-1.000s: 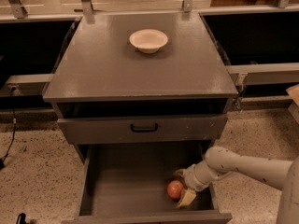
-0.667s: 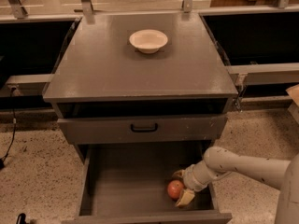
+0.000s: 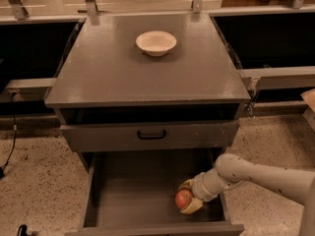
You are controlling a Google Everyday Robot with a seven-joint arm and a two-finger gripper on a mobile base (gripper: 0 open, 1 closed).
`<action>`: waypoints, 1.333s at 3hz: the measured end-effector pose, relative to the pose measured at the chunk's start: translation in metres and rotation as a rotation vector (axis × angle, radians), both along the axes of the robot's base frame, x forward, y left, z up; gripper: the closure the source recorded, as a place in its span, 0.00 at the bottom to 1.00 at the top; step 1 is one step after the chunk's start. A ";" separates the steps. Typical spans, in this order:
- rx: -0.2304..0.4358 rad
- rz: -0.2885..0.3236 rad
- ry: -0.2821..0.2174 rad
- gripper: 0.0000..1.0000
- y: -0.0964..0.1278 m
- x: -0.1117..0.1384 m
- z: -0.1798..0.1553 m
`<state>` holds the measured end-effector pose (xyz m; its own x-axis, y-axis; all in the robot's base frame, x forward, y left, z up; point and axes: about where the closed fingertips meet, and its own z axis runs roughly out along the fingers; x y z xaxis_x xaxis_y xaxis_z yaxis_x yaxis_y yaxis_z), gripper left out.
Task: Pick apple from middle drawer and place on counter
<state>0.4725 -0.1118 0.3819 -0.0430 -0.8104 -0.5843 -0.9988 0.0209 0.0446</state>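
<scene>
**Spotter:** Anything moved in the last second?

**Operator:** Hardly. My gripper (image 3: 184, 197) sits where it was, low in the near right corner of the open drawer (image 3: 133, 195). The apple (image 3: 181, 199) hasn't left the floor there. The near finger looks drawn in a touch tighter.

**Spotter:** So you have it?

**Operator:** I judge so. The fingers (image 3: 192, 206) clasp the apple, one on its far side and one on its near side, and both seem to touch it. No lift yet.

**Spotter:** And next?

**Operator:** I'd raise it clear of the front rim, then carry it up to the counter (image 3: 147, 82). I'd set it down short of the bowl (image 3: 156, 42), which stands far-centre.
</scene>
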 end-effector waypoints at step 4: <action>0.227 0.306 -0.179 1.00 0.045 -0.034 0.285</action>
<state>0.4381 -0.0668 0.6664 0.2981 -0.6195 -0.7261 -0.9498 -0.2683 -0.1611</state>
